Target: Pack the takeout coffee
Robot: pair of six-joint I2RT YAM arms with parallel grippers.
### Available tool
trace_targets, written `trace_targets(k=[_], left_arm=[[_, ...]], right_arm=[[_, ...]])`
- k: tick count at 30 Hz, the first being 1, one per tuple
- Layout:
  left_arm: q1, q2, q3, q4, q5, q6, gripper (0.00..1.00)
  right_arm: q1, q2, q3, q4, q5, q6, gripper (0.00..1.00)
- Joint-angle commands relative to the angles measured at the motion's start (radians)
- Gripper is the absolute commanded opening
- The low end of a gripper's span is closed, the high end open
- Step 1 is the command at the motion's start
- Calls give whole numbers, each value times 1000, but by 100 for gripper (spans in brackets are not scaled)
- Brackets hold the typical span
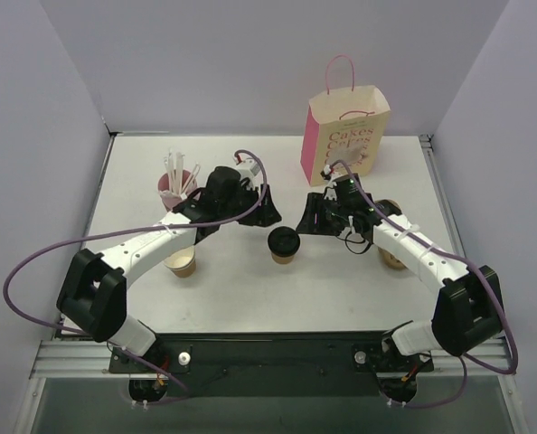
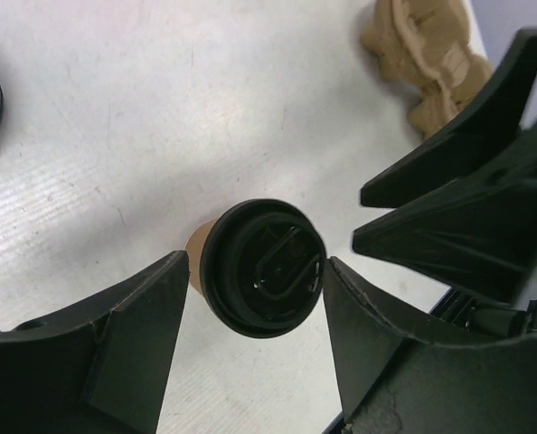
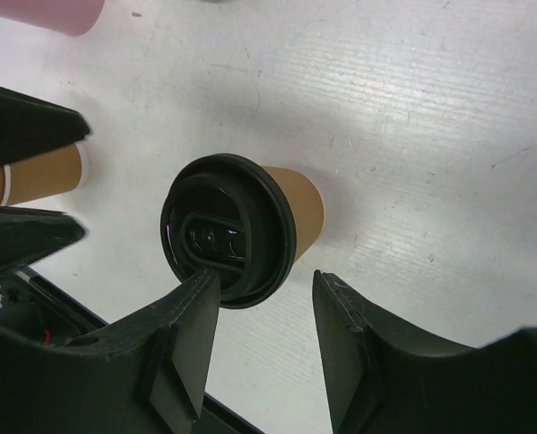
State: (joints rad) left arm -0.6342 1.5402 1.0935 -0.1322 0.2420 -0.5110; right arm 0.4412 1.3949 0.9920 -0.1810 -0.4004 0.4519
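The takeout coffee (image 1: 284,244), a small brown paper cup with a black lid, stands upright mid-table. It shows from above in the left wrist view (image 2: 264,267) and the right wrist view (image 3: 241,226). My left gripper (image 1: 261,217) is open just behind and left of it; in its own view (image 2: 255,262) the jaws stand either side of the lid without gripping. My right gripper (image 1: 308,221) is open just behind and right of the cup; in its own view (image 3: 267,278) the left finger overlaps the lid's edge.
A pink and cream paper bag (image 1: 345,136) stands open at the back right. A pink cup of white straws (image 1: 176,181) stands back left. A lidless brown cup (image 1: 181,262) sits under my left arm. A tan moulded piece (image 2: 427,54) lies near my right arm.
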Motion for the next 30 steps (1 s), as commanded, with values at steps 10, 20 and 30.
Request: trace_targets(k=[10,20,30], left_arm=[[14,-297,51,-308,-180,259,80],[22,-541,-161,-304,-374,358,81],[16,-603,-170,-311,-435,378,81]], right_arm=[[119,53,114,-132,187,-27,46],[194,168,166,-184,311,-48,30],[263,200,215,-207,376,-21,20]])
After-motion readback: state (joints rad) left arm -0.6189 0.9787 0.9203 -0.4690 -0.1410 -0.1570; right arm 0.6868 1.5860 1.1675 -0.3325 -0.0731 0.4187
